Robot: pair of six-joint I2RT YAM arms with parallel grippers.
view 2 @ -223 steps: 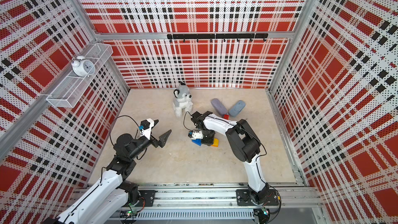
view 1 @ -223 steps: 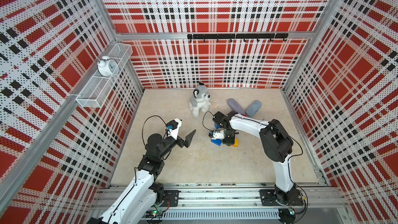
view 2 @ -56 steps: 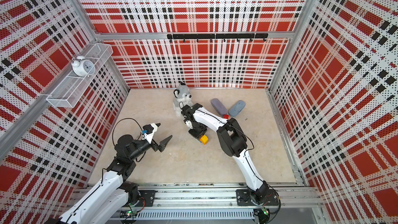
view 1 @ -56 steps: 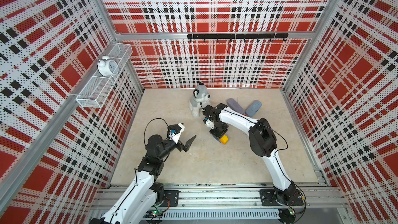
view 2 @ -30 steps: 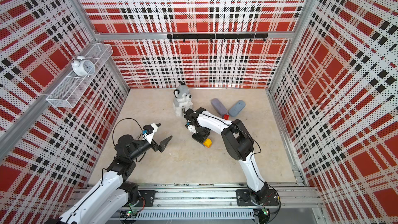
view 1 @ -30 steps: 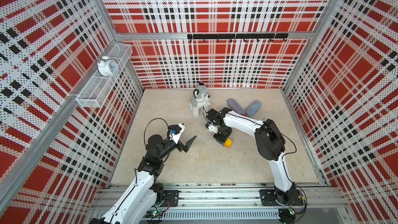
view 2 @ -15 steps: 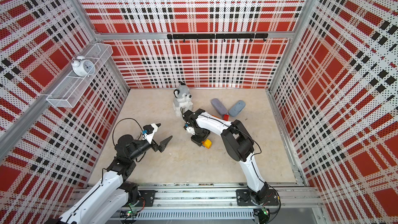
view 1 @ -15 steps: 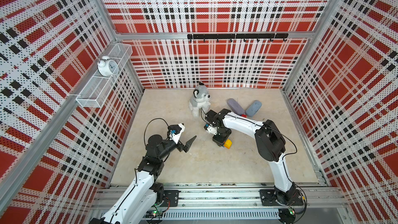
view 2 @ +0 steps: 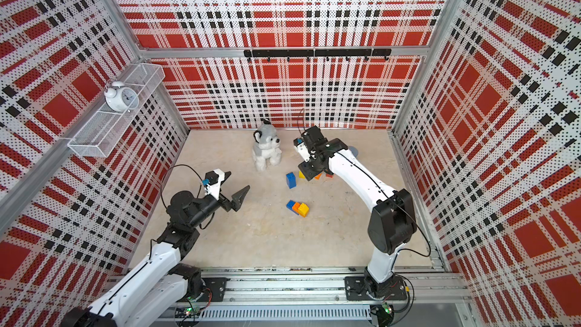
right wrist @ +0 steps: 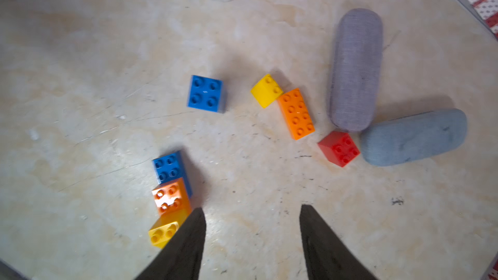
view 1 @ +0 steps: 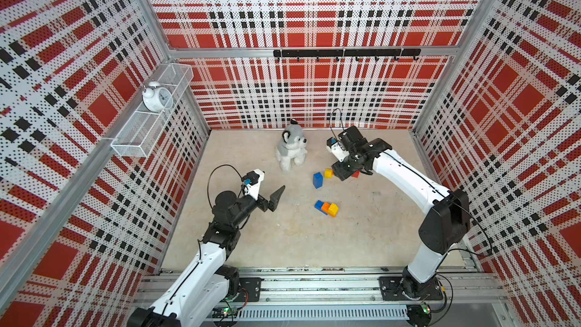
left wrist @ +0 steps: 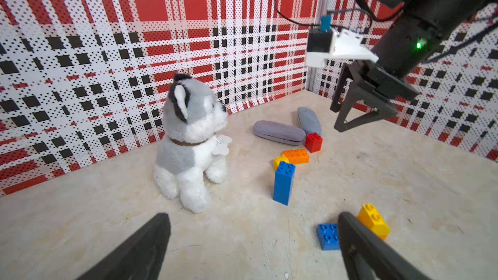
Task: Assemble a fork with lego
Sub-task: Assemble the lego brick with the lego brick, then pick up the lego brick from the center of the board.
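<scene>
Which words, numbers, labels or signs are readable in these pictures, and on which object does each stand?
No text is readable.
Dial of the alarm clock: numerals too small to read.
The white tag on the plush dog: no print visible.
Studs of the blue brick: any lettering too blurred.

Beige tabletop [view 1: 283, 240] bore a seated plush dog [view 1: 290, 149], two grey cases [right wrist: 355, 71], an upright blue stack [view 1: 318, 180], a yellow brick [right wrist: 266, 90] touching an orange brick [right wrist: 296, 113], a red brick [right wrist: 339, 148], and a joined blue-orange-yellow row [view 1: 327, 207].
</scene>
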